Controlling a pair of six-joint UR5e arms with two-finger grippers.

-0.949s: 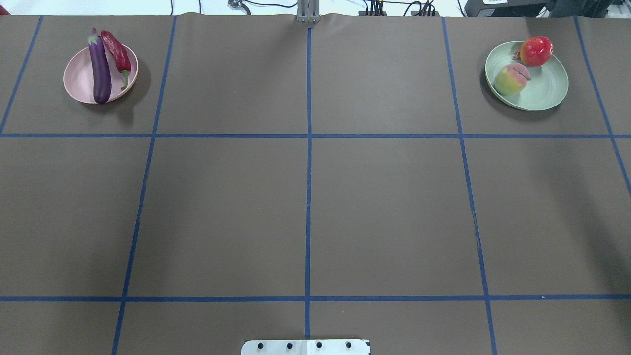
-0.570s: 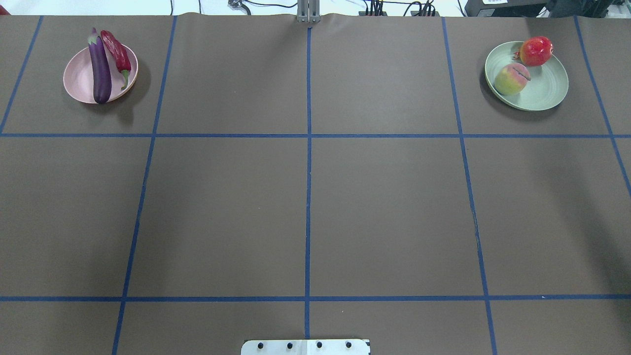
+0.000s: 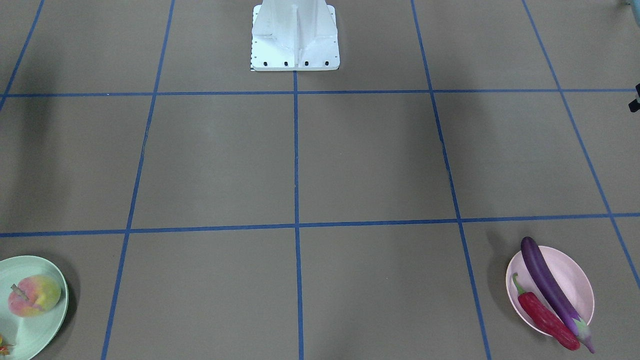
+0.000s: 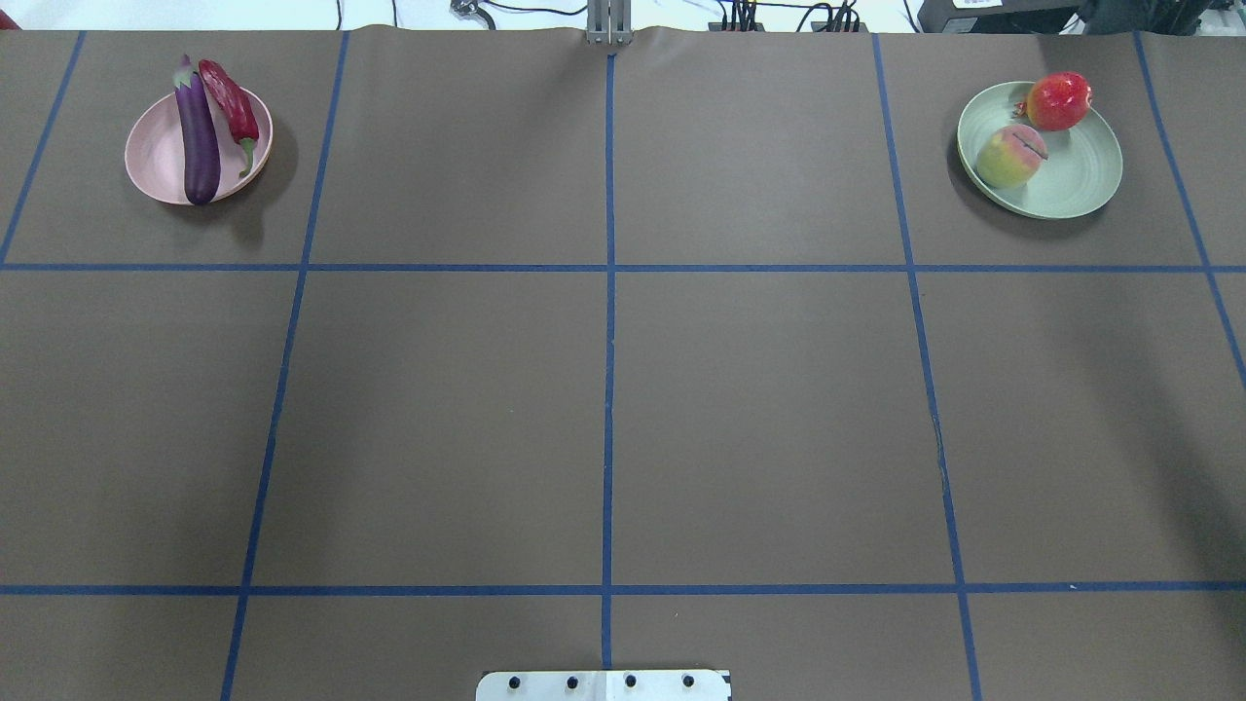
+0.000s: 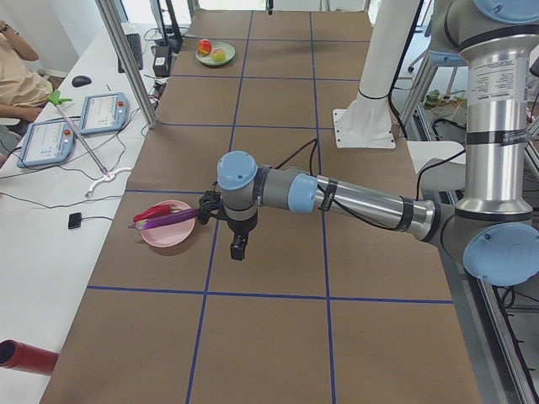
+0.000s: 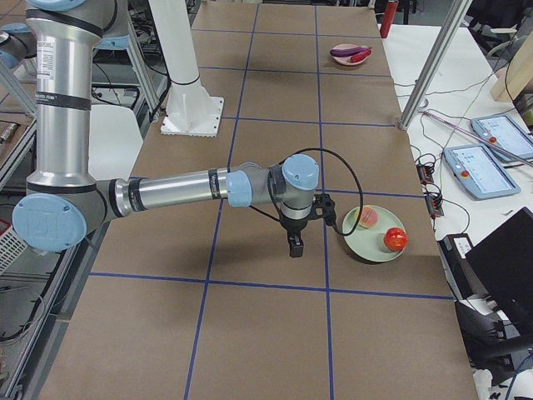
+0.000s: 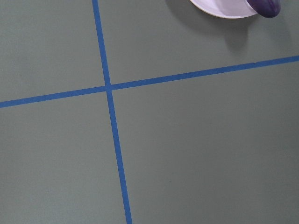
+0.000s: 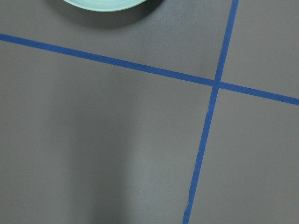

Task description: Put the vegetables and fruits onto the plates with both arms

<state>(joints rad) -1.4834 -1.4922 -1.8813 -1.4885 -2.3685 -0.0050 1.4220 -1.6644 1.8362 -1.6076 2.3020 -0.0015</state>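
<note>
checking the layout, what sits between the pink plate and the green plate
Nothing stands there: between the pink plate and the green plate the overhead view shows only brown table cover crossed by blue tape lines.

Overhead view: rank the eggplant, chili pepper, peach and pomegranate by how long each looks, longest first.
1. eggplant
2. chili pepper, shorter and thinner
3. peach and pomegranate: they look about alike, so I won't rank them.

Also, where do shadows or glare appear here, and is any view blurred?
Overhead: soft shadows hug the pink plate and green plate. Front-facing: the white base looks nearly washed out. Wrist views: tape lines sharp; a faint broad shadow crosses the right one.
</note>
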